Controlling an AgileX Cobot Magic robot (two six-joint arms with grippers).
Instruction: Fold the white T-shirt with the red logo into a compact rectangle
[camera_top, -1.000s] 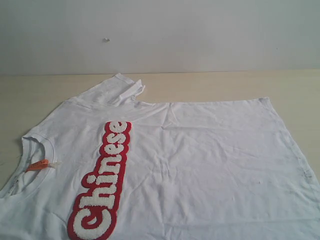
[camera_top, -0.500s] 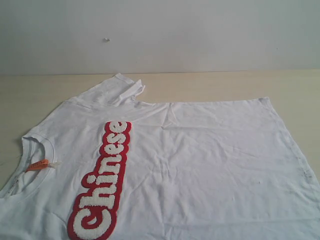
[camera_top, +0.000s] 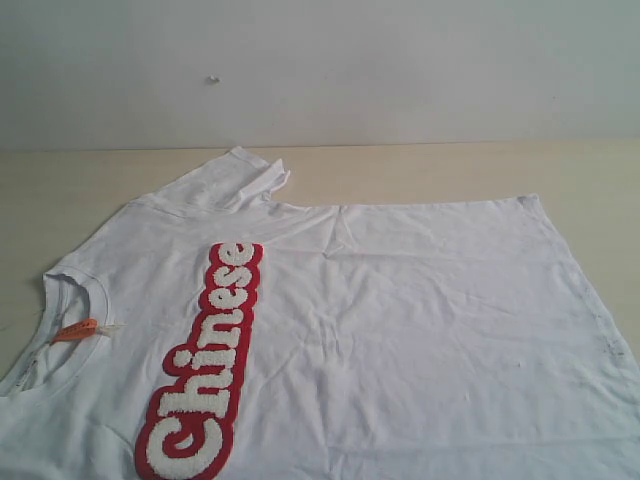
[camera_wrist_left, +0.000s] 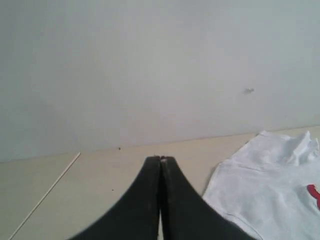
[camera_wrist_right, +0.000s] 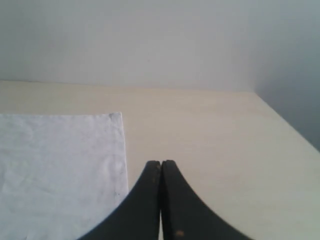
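Left pincer (camera_wrist_left: 160, 159): clenched, tips pressed together, nothing between them. It hangs over bare bench (camera_wrist_left: 75, 190), clear of the cloth.

Right pincer (camera_wrist_right: 161, 162): also clenched and empty. It is over bare wood just beside the hem (camera_wrist_right: 120, 150) of the shirt, not touching it. Neither pincer shows in the exterior view.

White T-shirt (camera_top: 400, 320): lies face up and spread flat across the middle of the bench (camera_top: 450, 170), running off the near edge of the picture.
- Collar (camera_top: 90, 290) and orange neck tag (camera_top: 76, 329) lie toward the left edge.
- The hem lies toward the right edge.
- One sleeve (camera_top: 235, 180) points at the far edge, bunched and partly turned over on itself.
- Shallow wrinkles run over the body. No fold is made yet.

Red logo (camera_top: 205, 365): a long strip on the chest, running from the near edge toward the far edge, nearer the collar than the hem. It is fully uncovered.

Change over the last second: none that I can find. The cloth, the tag and the sleeve sit exactly as they did, and no arm has entered the exterior view.

Reading: the task is at its very start, or the arms are paused before the first reach. Both pincers would need to release before they can take any edge. The rumpled far sleeve likely needs tucking or flattening first, or the rectangle may come out uneven.
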